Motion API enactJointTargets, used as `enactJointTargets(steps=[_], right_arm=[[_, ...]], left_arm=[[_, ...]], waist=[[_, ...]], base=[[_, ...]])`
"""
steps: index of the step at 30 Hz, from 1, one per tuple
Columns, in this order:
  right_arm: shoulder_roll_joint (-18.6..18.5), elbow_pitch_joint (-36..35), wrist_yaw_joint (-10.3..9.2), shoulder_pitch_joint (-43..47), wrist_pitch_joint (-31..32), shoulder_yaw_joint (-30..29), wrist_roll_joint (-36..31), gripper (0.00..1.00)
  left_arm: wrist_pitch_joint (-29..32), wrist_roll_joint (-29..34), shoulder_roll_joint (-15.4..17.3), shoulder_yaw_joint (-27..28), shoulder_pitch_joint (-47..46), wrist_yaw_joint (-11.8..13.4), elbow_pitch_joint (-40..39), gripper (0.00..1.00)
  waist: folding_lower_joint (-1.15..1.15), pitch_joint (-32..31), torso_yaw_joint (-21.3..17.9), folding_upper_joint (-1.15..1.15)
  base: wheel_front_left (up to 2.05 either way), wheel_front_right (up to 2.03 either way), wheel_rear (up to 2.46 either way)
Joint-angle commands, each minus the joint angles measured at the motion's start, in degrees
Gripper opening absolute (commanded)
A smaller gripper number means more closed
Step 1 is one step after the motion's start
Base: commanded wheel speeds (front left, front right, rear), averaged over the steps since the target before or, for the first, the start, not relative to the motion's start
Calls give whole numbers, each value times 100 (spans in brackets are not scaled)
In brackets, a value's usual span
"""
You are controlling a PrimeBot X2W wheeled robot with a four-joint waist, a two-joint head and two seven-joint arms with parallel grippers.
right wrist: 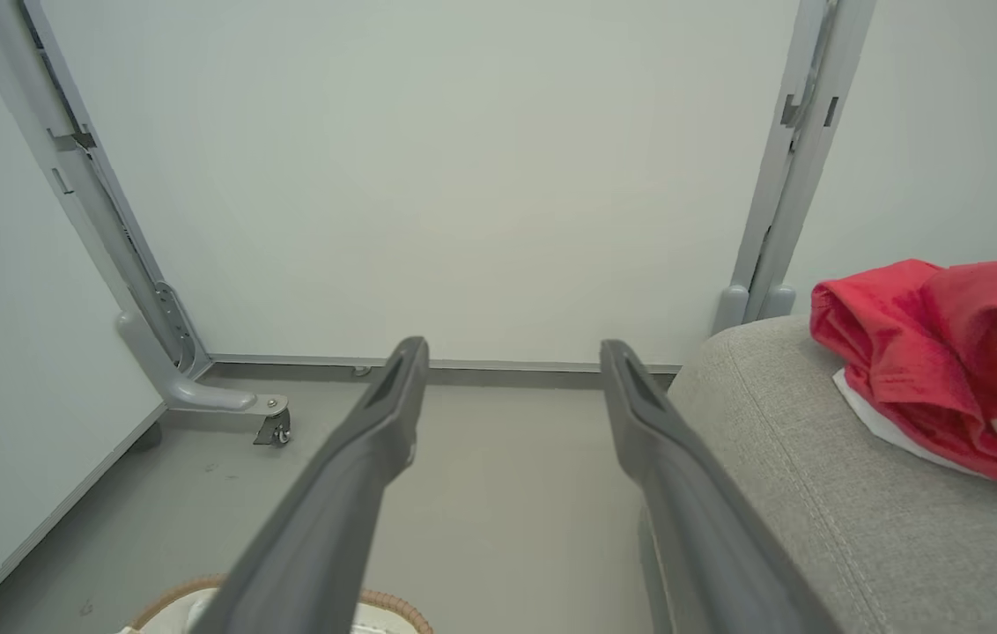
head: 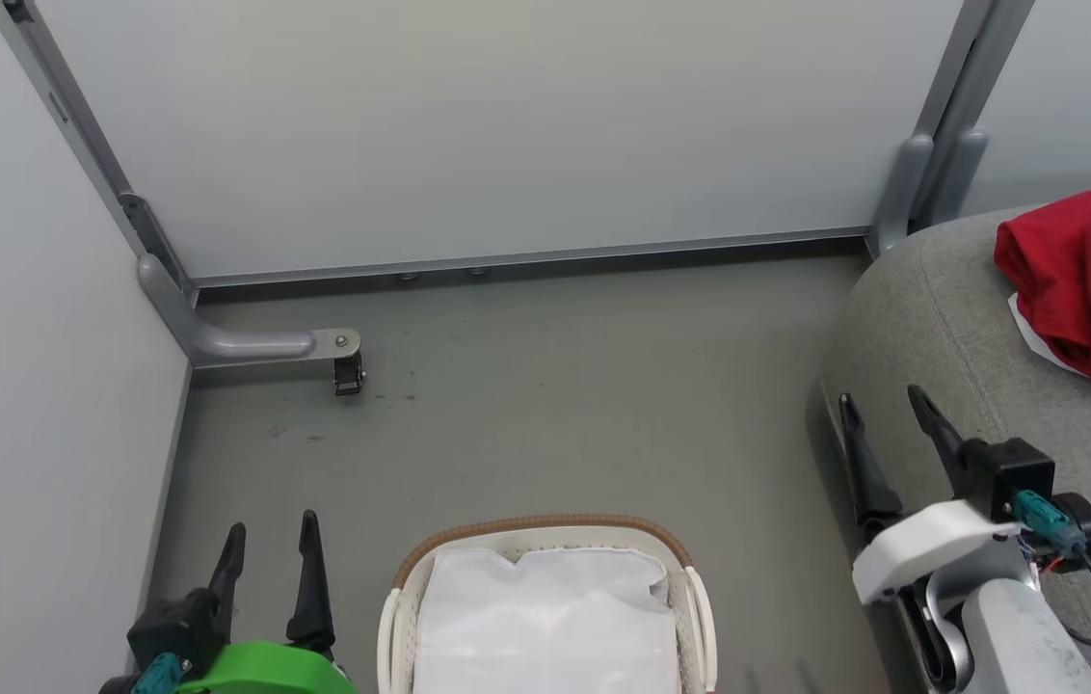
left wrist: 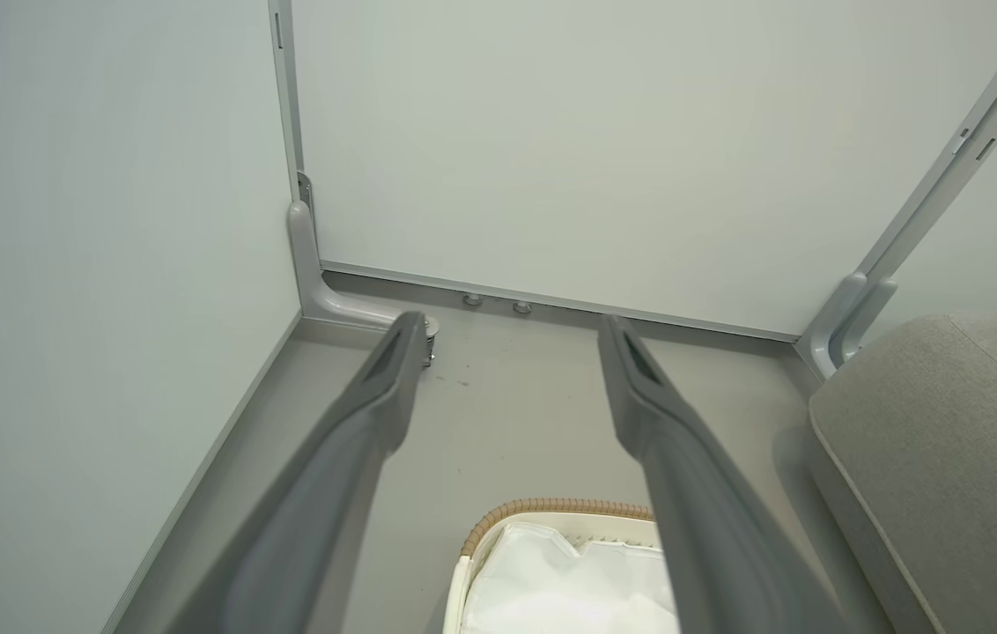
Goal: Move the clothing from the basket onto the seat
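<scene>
- I am holding my left gripper (head: 273, 525) low, just beside the basket (head: 545, 525), jaws spread wide and gripping nothing; my right gripper (head: 879, 395) is hovering at the edge of the seat (head: 950, 318), jaws equally apart and empty.
- The basket is showing me its white liner (head: 545, 607) and no red; its near end is cut off from sight, so I am judging the step in hand to be a check: lean over, look before reaching, avoid pinching the liner.
- The clothing (head: 1085, 280) is lying bunched on the seat, beyond my right fingers and well apart from the basket.
- Farther off, a caster (head: 348, 371) is standing on the floor (head: 555, 386); pale partition panels (head: 507, 125) are closing the corner; nothing is blocking the way between basket and seat.
</scene>
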Motion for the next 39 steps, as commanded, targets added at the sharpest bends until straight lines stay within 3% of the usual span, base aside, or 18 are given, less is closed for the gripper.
enactJointTargets(steps=[1,10,36,37,39], right_arm=[[-19,-60,-8,175,-12,53,139,100],[-19,-180,-8,640,-12,227,333,100],[-18,-65,-9,617,-12,274,438,100],[1,-71,0,592,0,275,422,0],[19,4,0,614,7,272,430,0]], left_arm=[[-3,63,-3,26,136,-37,-51,100],[-3,-15,-16,59,296,-40,-137,100],[-4,13,-14,4,168,-73,-77,100],[0,-5,-15,4,209,-53,-70,0],[6,-13,-21,0,218,-54,14,0]], waist=[[1,-24,-27,0],[1,-93,-73,0],[1,-102,-90,0],[1,-101,-90,0],[1,-100,-91,0]], base=[[0,0,0],[0,0,0],[0,0,0],[0,0,0],[0,0,0]])
